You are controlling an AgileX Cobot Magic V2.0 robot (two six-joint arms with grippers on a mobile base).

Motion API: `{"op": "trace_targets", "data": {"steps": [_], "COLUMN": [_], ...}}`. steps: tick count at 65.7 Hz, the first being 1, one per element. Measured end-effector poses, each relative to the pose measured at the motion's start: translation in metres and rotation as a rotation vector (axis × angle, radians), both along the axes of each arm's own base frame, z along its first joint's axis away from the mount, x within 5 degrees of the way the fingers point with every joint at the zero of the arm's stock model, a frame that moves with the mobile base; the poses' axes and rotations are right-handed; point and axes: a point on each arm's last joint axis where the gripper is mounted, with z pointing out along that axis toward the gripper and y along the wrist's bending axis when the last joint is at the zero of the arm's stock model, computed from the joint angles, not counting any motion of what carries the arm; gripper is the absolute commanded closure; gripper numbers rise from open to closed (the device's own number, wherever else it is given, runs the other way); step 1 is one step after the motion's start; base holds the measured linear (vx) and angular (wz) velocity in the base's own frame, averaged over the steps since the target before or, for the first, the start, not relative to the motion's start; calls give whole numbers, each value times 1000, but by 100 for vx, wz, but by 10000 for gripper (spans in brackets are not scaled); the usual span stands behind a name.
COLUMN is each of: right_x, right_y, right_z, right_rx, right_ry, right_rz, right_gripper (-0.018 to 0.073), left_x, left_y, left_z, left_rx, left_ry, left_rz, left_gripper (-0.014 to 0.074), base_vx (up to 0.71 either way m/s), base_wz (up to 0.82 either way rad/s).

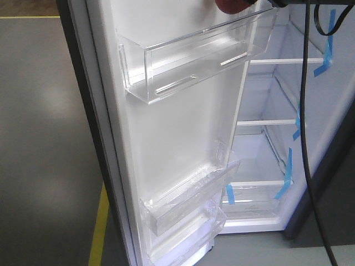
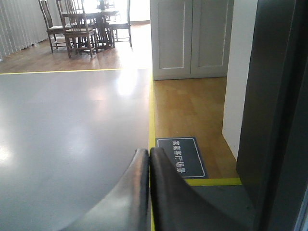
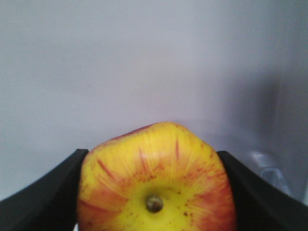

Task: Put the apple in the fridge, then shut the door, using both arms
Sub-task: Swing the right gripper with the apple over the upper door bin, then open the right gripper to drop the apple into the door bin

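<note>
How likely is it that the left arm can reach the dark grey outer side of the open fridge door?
Probably yes. The left arm's black fingers are shut and empty, and a dark grey panel, seemingly that door, stands close on their right with nothing between.

Daylight glare on the floor (image 2: 122, 84); apple (image 3: 156, 178) slightly soft.
</note>
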Motion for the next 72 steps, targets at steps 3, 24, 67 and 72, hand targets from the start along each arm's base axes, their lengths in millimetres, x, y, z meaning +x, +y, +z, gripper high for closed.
{"op": "trace_targets", "data": {"steps": [3, 24, 67, 72], "right_x": [0, 0, -89, -109], "right_y": [0, -1, -8, -10], "right_z": [-1, -2, 88, 102], "right_rx": [-13, -32, -57, -65], "right_ry": [-1, -4, -288, -339], "right_rz": [-2, -6, 0, 2], "right_gripper": [15, -22, 572, 564], "left_x": [0, 0, 0, 0], "left_y": [0, 0, 0, 0], "left_z": [0, 0, 0, 0], "left_rx": [0, 0, 0, 0], "left_ry": [0, 0, 0, 0], "left_rz": [0, 0, 0, 0], "left_gripper": [602, 602, 602, 602], "base_vx": [0, 0, 0, 0], "base_wz": [0, 0, 0, 0]}}
